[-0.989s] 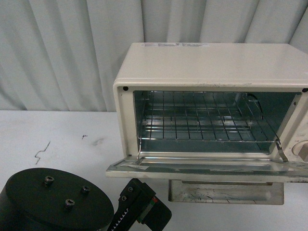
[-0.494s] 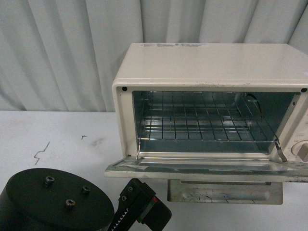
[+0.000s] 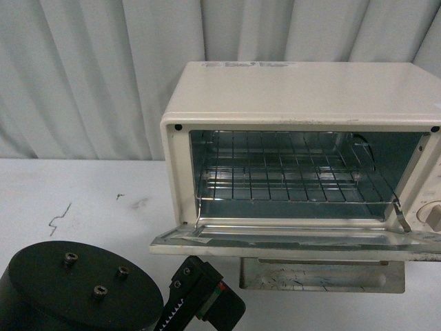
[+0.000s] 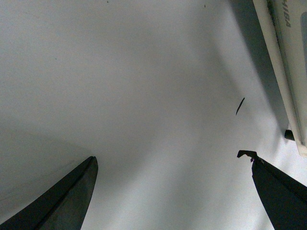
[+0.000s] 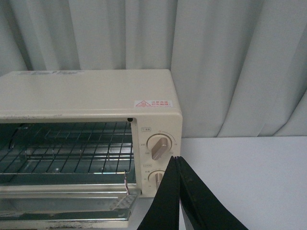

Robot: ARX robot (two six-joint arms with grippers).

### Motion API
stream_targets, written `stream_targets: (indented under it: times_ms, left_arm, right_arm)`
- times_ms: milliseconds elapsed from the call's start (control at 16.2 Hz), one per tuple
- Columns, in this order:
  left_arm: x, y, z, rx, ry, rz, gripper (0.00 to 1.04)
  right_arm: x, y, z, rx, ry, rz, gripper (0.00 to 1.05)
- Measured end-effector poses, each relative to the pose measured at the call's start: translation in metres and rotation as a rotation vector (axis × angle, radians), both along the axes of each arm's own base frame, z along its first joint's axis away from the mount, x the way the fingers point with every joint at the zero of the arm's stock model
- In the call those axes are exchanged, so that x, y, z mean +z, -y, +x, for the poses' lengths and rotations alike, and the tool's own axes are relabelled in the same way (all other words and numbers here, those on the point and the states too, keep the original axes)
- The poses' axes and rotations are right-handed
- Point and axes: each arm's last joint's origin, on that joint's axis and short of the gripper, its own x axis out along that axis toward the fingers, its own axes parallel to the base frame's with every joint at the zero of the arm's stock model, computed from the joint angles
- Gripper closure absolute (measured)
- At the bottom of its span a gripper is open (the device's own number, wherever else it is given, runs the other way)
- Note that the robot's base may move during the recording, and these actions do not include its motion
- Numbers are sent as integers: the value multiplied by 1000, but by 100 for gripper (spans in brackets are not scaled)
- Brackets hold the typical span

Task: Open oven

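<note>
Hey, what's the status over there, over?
Left gripper open, empty. Right gripper shut, empty. Cream-white boxy toaster oven: door folded down flat, wire rack exposed. Nothing blocking it.

You're looking at a cream-white oven (image 3: 296, 93) with a silvery grid-patterned wire rack (image 3: 289, 176) and beige knobs (image 5: 159, 145). The white table (image 3: 83, 186) carries dark scuffs (image 3: 60, 217) near its left edge, before pale grey pleated curtains (image 3: 89, 76).

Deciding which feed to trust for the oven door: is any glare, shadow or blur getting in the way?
Front view: evenly lit and sharp, mild sheen on the lowered door of the oven, right side cropped. Left wrist view: the open left gripper is a dark silhouette over the shadowed table, oven barely in frame. Right wrist view: oven sharp, the shut right gripper dark against its lower front.
</note>
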Motion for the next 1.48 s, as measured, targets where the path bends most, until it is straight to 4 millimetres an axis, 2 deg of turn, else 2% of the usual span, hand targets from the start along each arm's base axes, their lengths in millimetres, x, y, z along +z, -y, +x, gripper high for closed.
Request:
stream_targets:
  times_ms: [865,989,1236,1298,1483]
  left_arm:
    - [0,0,0,0,0,0,7]
    - [0,0,0,-1,-1,-1,7]
    - [0,0,0,-1,-1,0,7]
    - [0,0,0,0,-1,0,7]
    - [0,0,0,0,0,0,7]
  right_arm:
    - [0,0,-17,0,5,0,103]
    - [-4,0,-26,1,-24,0,103]
    - [-3,0,-27,1,-3,1,103]
    - [-3,0,-27,0,-2,1,97]
    - [-3,0,-27,0,-3,2,65]
